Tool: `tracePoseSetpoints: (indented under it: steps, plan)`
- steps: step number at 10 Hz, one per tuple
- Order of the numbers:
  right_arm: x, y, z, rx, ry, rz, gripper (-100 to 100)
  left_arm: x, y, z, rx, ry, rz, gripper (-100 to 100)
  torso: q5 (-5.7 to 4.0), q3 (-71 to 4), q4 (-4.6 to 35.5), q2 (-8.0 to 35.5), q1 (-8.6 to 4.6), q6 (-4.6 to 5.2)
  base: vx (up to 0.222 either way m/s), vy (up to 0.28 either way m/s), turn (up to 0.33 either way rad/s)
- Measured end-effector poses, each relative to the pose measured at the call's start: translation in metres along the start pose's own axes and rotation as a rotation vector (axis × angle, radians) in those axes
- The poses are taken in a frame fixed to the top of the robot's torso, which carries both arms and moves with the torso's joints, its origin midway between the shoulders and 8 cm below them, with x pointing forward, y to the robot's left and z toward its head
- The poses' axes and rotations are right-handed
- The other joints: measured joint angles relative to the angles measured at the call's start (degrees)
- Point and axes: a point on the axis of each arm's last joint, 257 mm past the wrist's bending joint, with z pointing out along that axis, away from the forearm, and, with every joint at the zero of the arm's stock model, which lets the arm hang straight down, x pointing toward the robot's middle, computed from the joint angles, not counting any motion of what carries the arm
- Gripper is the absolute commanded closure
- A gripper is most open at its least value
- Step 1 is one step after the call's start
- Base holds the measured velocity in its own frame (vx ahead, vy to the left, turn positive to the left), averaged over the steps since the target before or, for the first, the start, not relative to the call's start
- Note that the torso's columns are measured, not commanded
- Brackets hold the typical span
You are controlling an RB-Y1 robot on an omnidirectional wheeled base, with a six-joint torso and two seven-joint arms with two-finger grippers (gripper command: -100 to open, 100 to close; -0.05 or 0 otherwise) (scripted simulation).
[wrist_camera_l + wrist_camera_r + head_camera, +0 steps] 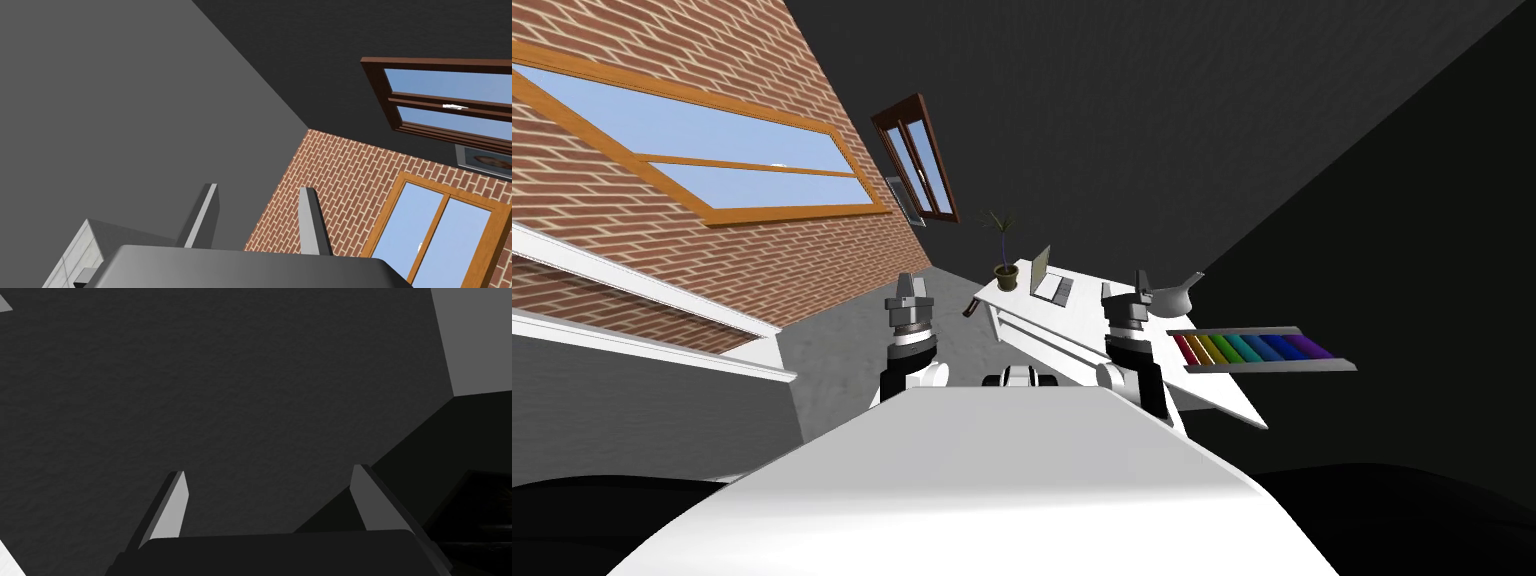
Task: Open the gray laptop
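- Head view: the laptop (1049,280) sits just above the middle of the frame, on the far end of a white table (1084,305), just beside a potted plant (1005,252).
- Its lid seems to stand up from the base already, though it is too small here to tell how wide the angle is.
- The right gripper (1142,283) shows to the right of the laptop in the frame and the left gripper (909,290) to the left. Both are raised, point upward and touch nothing.
- The laptop appears between them, nearer the right one, but farther out along the table and apart from both.
- Right wrist view: the two fingers stand wide apart with nothing between them.
- Left wrist view: the fingers are parted more narrowly and also hold nothing.
- Judgement: this is the approach step and no contact with the laptop has been made.
- Judgement: the next move calls for closing in on the table's far end, tipping the nearer right gripper down toward the lid's free edge, and then pushing it back gently so the base does not slide.
- A grey pan (1177,293) and a rainbow-coloured rack (1257,348) lie right of the right arm, near its reach path.
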Motion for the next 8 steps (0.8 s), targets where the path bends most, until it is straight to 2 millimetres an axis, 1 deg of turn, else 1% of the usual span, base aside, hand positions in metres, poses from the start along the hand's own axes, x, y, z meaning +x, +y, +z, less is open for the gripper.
tracePoseSetpoints:
  steps: [2,3,6,8]
  plan:
    - [0.000,-0.008,0.000,0.030,0.031,-0.065,-100,0.000,0.000,0.000,0.000,0.000,0.000,0,0.02,-1.4,0.7,0.7,0.07,0.00,0.057,0.108,0.007]
    - [-0.002,-0.015,-0.001,0.057,0.051,-0.122,-100,0.000,0.000,0.000,0.000,0.000,0.000,0,0.04,-1.5,0.8,0.6,0.14,0.00,0.083,0.151,0.004]
    - [-0.011,-0.040,-0.005,0.124,0.089,-0.274,-100,0.000,0.000,0.000,0.000,0.000,0.000,0,-0.05,-1.4,0.8,0.8,-0.19,0.00,0.079,0.122,0.007]
    - [-0.018,-0.055,-0.008,0.168,0.109,-0.379,-100,0.000,0.000,0.000,0.000,0.000,0.000,0,-0.01,-1.4,0.8,0.8,-0.02,0.00,0.086,0.148,0.007]
